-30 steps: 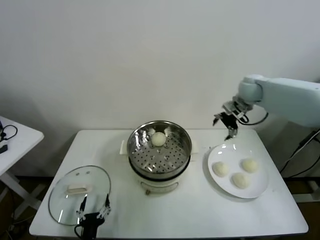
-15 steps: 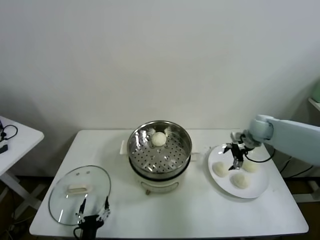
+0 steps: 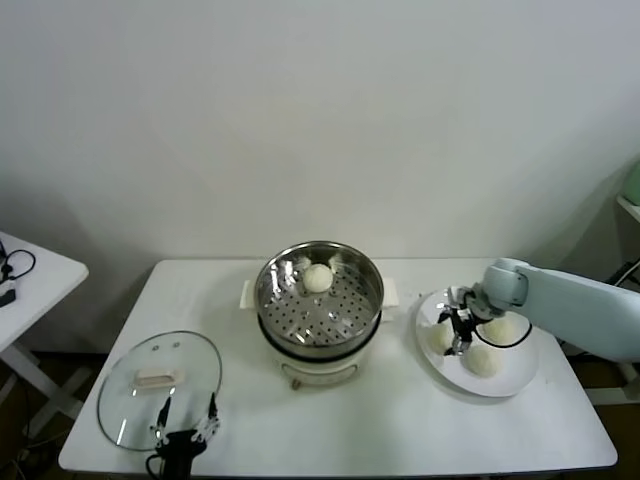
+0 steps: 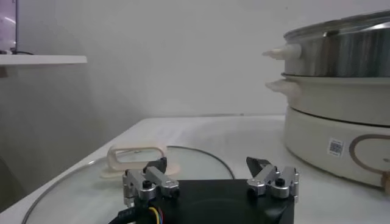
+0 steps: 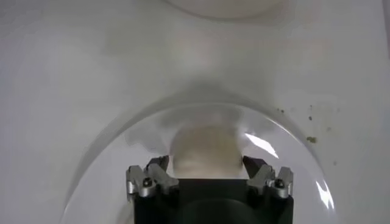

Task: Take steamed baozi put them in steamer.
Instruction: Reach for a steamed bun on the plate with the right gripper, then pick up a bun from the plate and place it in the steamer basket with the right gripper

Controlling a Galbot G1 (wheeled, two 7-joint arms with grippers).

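The steamer (image 3: pixel 372 292) stands mid-table with one baozi (image 3: pixel 318 277) on its perforated tray at the back. Three more baozi lie on the white plate (image 3: pixel 512 376): one on the left (image 3: pixel 438 337), one at the back (image 3: pixel 501 330) and one in front (image 3: pixel 483 361). My right gripper (image 3: pixel 458 334) is down on the plate, open, its fingers straddling the left baozi. In the right wrist view that baozi (image 5: pixel 206 151) sits between the fingertips of the right gripper (image 5: pixel 206 164). My left gripper (image 3: pixel 185 421) is open and empty at the table's front left.
A round glass lid (image 3: pixel 140 392) with a pale handle lies flat at the front left, just ahead of the left gripper (image 4: pixel 207 165); it also shows in the left wrist view (image 4: pixel 73 192). The steamer's side (image 4: pixel 341 58) rises beyond it. A small white side table (image 3: pixel 30 275) stands far left.
My right gripper came down from above the plate's far edge and moved left onto the plate, settling around the left baozi. The left arm stayed still.
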